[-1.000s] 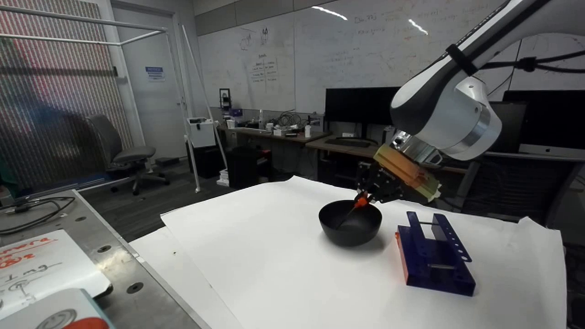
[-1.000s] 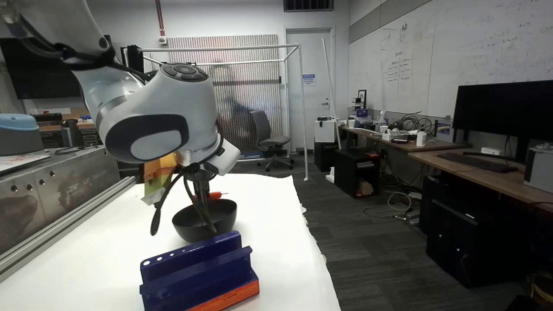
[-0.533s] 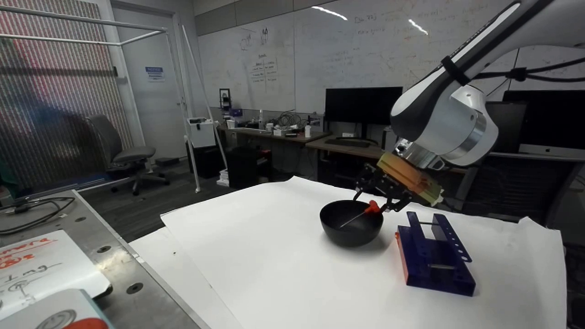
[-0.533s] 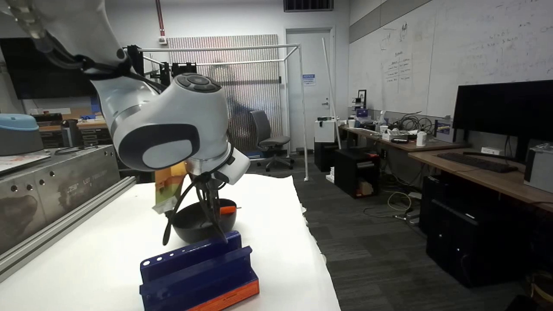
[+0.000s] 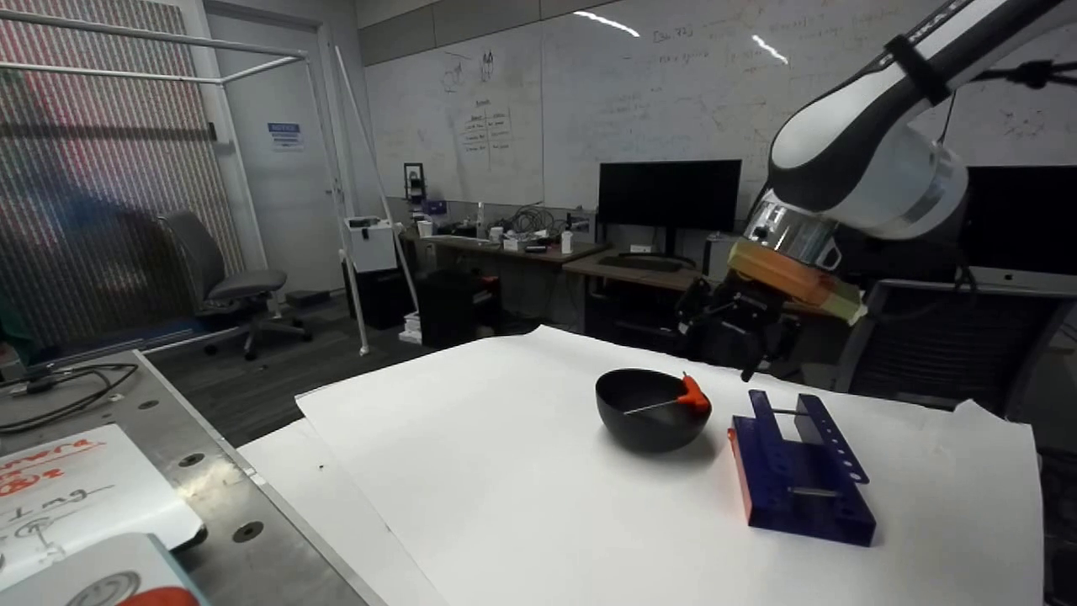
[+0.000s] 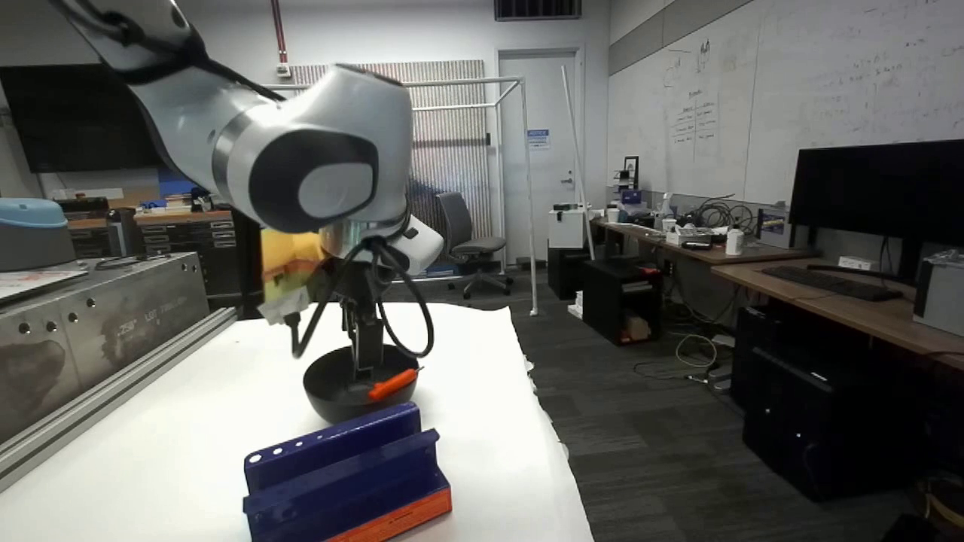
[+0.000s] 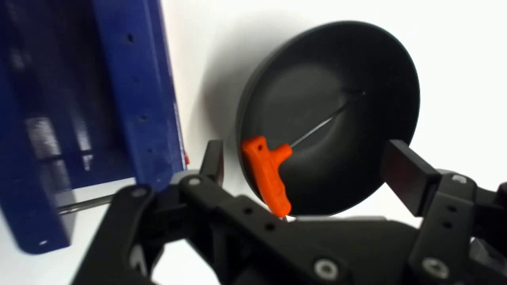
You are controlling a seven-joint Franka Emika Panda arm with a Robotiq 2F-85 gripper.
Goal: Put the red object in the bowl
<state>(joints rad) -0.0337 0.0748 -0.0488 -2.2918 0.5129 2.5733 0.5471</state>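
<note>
The red object (image 7: 269,174) is a red-orange T-shaped handle with a thin metal shaft. It rests in the round black bowl (image 7: 376,130), its handle leaning on the wall at the rim and its shaft reaching down across the inside. Both exterior views show the same handle (image 5: 692,396) at the bowl's edge, one short metal end poking past the rim. Above the bowl and apart from it hangs my gripper (image 7: 311,166), open, with a wide gap and nothing held between its finger pads.
Close beside the bowl lies a dark blue-purple block (image 5: 808,522) with raised rails and an orange side. White paper (image 5: 505,505) covers the table. A metal bench (image 5: 244,505) runs along one side, and desks with monitors (image 5: 669,194) stand behind.
One second ago my gripper was shut on the red handle above the bowl. It has opened, let the handle settle at the rim, and risen away. The bowl has shifted slightly.
</note>
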